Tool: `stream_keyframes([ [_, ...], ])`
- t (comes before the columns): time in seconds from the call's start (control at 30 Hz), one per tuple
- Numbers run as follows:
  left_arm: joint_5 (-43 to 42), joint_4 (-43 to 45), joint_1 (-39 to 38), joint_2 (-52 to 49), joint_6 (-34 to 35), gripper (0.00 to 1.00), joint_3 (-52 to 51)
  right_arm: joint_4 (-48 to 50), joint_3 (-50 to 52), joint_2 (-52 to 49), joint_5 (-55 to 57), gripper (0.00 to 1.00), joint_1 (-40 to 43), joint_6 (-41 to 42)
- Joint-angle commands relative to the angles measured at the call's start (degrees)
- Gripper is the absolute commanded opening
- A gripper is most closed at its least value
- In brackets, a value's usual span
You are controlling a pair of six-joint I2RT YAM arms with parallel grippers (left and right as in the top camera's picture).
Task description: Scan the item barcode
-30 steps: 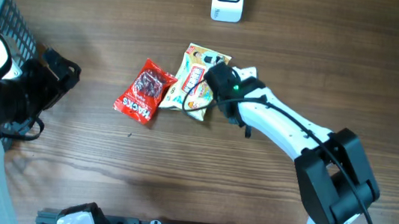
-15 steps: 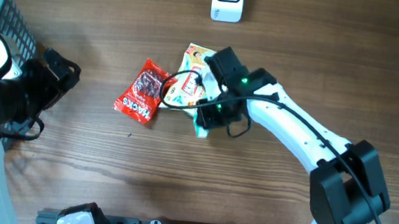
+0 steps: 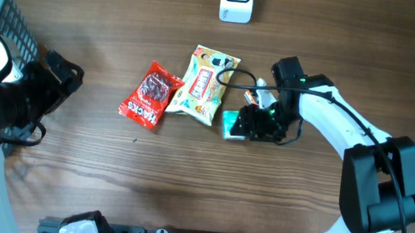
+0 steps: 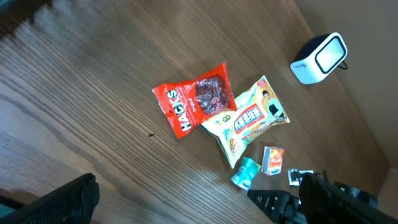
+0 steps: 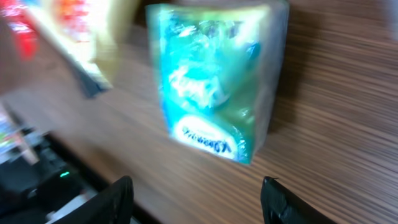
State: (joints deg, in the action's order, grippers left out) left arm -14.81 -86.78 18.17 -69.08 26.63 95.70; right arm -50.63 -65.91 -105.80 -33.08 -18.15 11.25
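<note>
Progress was judged early: nothing in the views showed a scan carried out. The scanner (image 3: 236, 0) stood at the far edge of the table (image 3: 184, 184), well apart from every item, with nothing in front of its window.

The right gripper (image 5: 197, 186) had its jaws apart and held nothing. The teal packet (image 5: 214, 81) lay flat on the wood just beyond its fingertips, not between them. This packet was taken to be the item in hand. The wrist picture was blurred, and no barcode could be made out on the face that showed.

The left gripper (image 3: 59, 74) hung at the left side of the table, spread wide and empty, well clear of the goods.

The other goods lay on the table. A red packet (image 3: 150, 94) and a yellow snack packet (image 3: 205, 85) lay side by side, their edges touching. A small orange box (image 4: 272, 160) sat just beside the teal packet.

Outstanding, on this evidence, was the whole scan. The item had yet to be gripped and lifted, carried to the scanner, and presented with its barcode towards the window.
</note>
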Motion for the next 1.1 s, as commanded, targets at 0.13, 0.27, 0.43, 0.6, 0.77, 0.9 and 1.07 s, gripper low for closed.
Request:
stream_keyframes([
  [0.13, 0.3, 0.1, 0.4, 0.0, -0.9, 1.0, 0.2, -4.4, -0.1, -0.9, 17.9, 0.76, 0.5, 2.2],
  [0.27, 0.3, 0.1, 0.4, 0.0, -0.9, 1.0, 0.2, -7.8, -3.0, -0.8, 16.2, 0.91, 0.5, 0.1],
  [0.43, 0.3, 0.1, 0.4, 0.0, -0.9, 1.0, 0.2, -6.3, -4.1, -0.7, 1.4, 0.91, 0.5, -10.3],
  [0.6, 0.3, 0.1, 0.4, 0.0, -0.9, 1.0, 0.2, 3.4, -2.4, -0.7, 4.3, 0.77, 0.5, -8.4],
  [0.77, 0.3, 0.1, 0.4, 0.0, -0.9, 1.0, 0.2, 8.5, 0.9, -0.7, 10.1, 0.78, 0.5, -0.7],
  [0.9, 0.3, 0.1, 0.4, 0.0, -0.9, 1.0, 0.2, 9.8, 3.0, -0.7, 8.9, 0.71, 0.5, -0.6],
  [1.07, 0.3, 0.1, 0.4, 0.0, -0.9, 1.0, 0.2, 13.5, 5.0, -0.8, 4.6, 0.56, 0.5, 1.0],
])
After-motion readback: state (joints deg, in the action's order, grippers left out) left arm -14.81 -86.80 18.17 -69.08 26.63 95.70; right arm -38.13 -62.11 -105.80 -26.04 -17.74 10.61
